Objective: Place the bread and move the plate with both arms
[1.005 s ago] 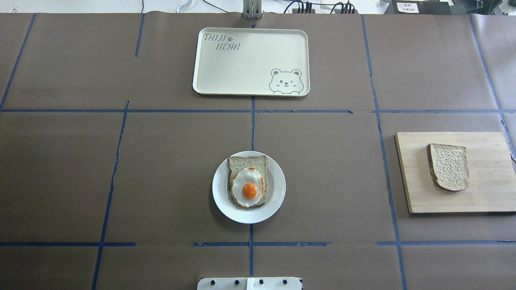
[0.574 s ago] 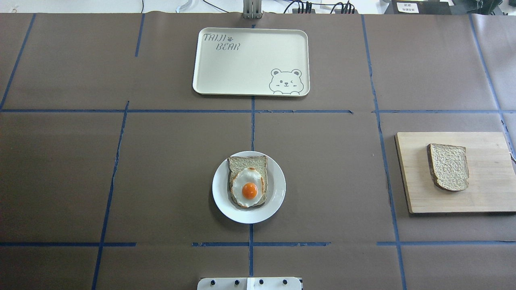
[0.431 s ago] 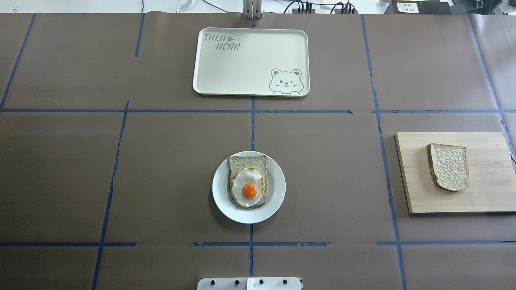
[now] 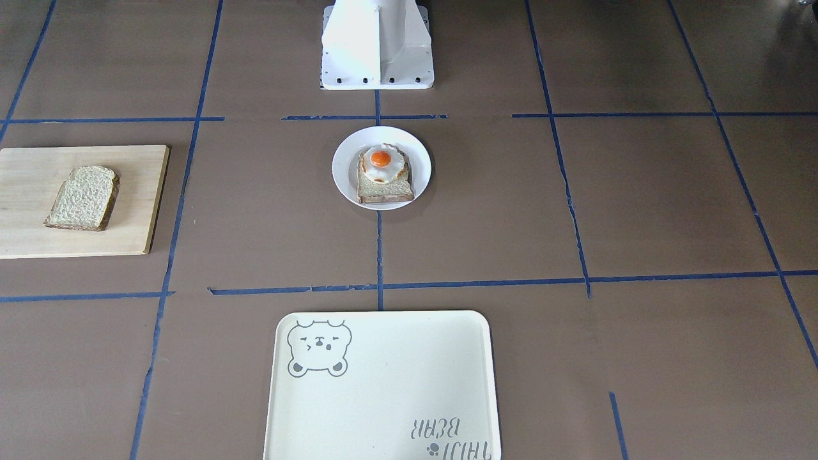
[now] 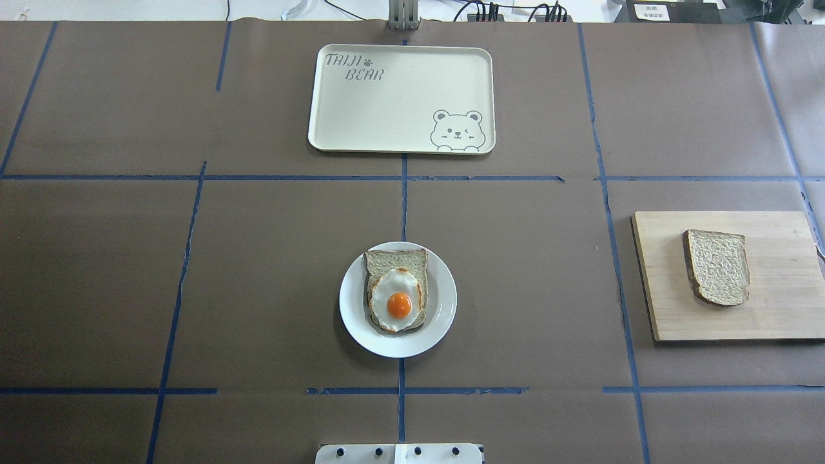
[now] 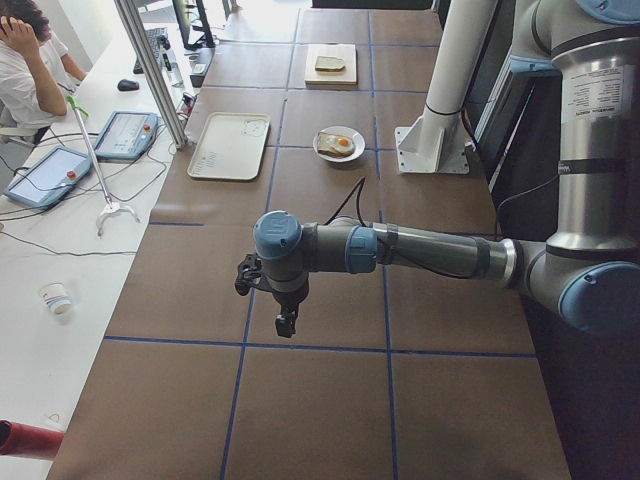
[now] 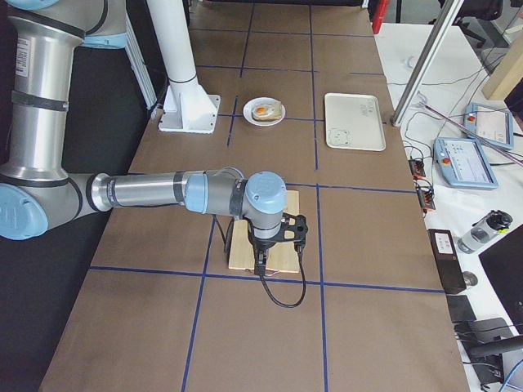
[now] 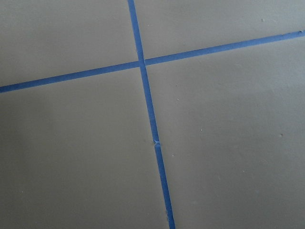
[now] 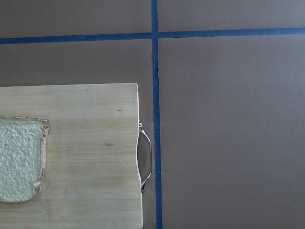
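Nothing on the table (image 5: pixel 258 290) has shifted over the last second: in the overhead view bread, plate and tray lie just where they did.

The bread (image 5: pixel 717 267) lies flat on the board (image 5: pixel 773 316) at the table's right side, with its domed end toward the near edge. The plate (image 5: pixel 441 319) sits at the centre, on the near side, just beyond the base (image 4: pixel 377 38). It carries the toast (image 5: pixel 395 258) with the egg (image 5: pixel 398 301) on top. The tray (image 5: pixel 399 103) lies at the far centre, well apart from the plate.

The left arm (image 6: pixel 430 250) stretches out high over the table's left end. The left gripper (image 6: pixel 286 325) points down above a tape (image 8: pixel 143 62) line, well apart from plate and bread. It shows only in the left side view, so I cannot tell whether its fingers are spread or pressed together. Its wrist camera sees only brown table and crossing tape.

The right arm (image 7: pixel 147 192) reaches out over the right end, and the right gripper (image 7: pixel 260 260) hangs over the board. It too shows only in a side view, so I cannot tell how far it is open, but it does not touch the wood. Its wrist camera looks down on the board's corner with the metal handle (image 9: pixel 147 157), the bread at that view's left edge.
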`<state>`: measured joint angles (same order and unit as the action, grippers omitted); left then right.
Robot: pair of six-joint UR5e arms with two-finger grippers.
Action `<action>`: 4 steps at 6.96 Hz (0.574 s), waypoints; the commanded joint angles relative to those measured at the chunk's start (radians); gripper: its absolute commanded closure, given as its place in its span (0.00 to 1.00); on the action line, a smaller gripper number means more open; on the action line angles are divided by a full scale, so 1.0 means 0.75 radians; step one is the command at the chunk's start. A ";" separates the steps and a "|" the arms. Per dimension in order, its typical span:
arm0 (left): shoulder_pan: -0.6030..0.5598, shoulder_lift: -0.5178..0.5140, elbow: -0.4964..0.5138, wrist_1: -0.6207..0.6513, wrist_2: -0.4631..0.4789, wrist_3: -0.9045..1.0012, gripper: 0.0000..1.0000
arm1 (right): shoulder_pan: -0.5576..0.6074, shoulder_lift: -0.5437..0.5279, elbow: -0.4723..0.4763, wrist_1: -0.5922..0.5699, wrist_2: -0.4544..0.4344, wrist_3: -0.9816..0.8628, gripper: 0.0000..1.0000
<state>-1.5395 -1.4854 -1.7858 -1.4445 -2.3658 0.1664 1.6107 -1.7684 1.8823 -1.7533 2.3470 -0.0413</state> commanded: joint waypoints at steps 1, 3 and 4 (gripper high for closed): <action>0.001 0.001 -0.016 0.003 0.003 0.001 0.00 | 0.000 -0.004 -0.002 0.000 0.000 0.000 0.00; -0.003 0.011 -0.020 -0.011 -0.004 0.005 0.00 | 0.000 -0.004 -0.002 0.002 0.000 0.000 0.00; -0.001 0.009 -0.022 -0.011 -0.001 0.001 0.00 | 0.000 -0.009 -0.002 0.002 0.000 0.000 0.00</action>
<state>-1.5400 -1.4795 -1.8000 -1.4500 -2.3675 0.1688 1.6107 -1.7726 1.8807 -1.7523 2.3470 -0.0414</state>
